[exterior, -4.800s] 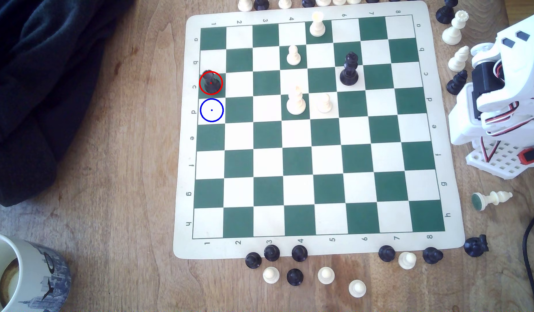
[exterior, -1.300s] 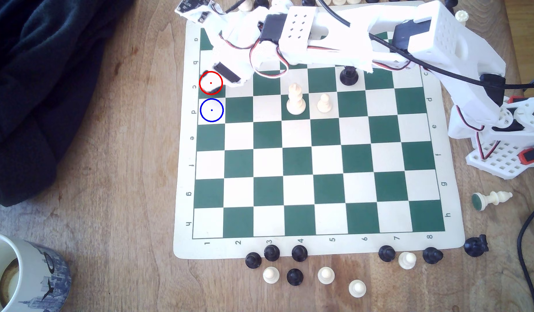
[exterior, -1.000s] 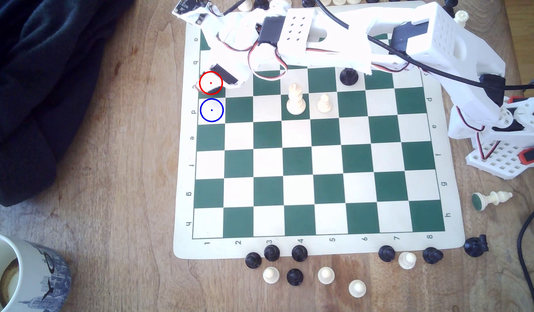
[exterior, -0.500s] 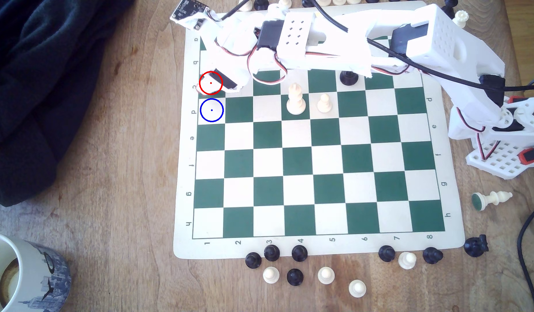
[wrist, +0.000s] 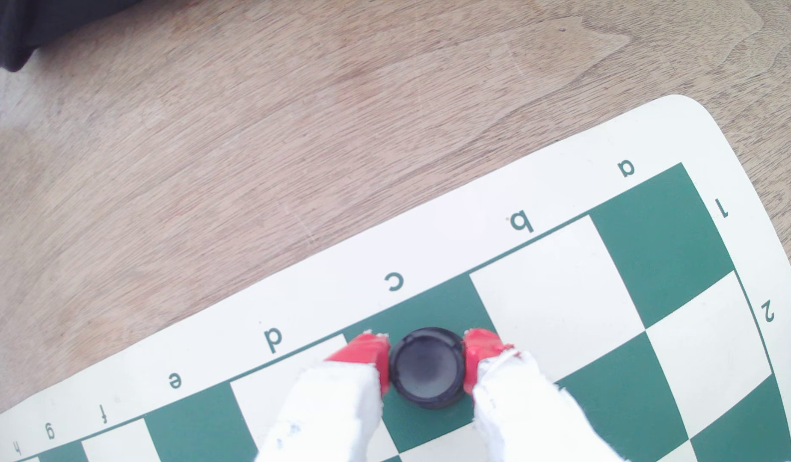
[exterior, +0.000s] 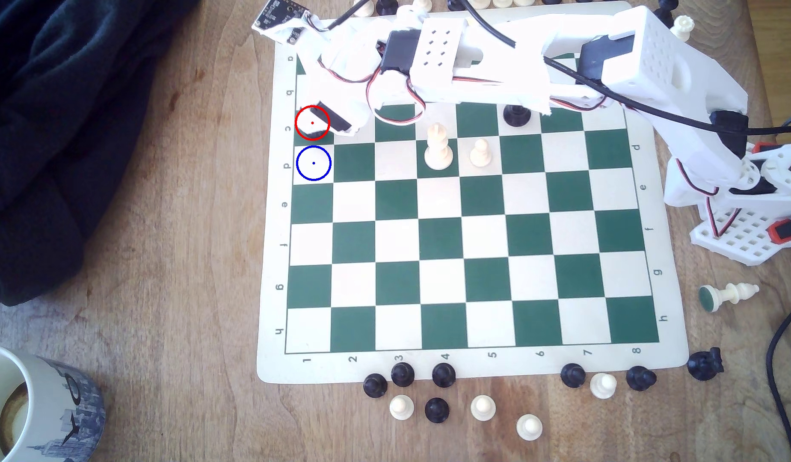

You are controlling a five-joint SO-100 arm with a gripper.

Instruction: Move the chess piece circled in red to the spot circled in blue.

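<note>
Presently: tool (wrist: pixel 427 366) closed narrow on the chess piece (wrist: pixel 427 368), red fingertips (wrist: pixel 370 355) touching both flanks, upright on green square c1; the spot (exterior: pixel 313 163) adjoins, exterior view's near side.

chess piece (wrist: pixel 427 367): glossy black | board (exterior: pixel 487 280): green-and-cream checks | fingertips (wrist: pixel 367 353): red | mug (exterior: pixel 42 408): cream, blue-grey skyline print

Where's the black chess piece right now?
The chess piece stands on the green row-c square at the board's edge, between the gripper and its red fingertips; in the exterior view's left it is at the red ring, just above the blue-ringed spot.
</note>
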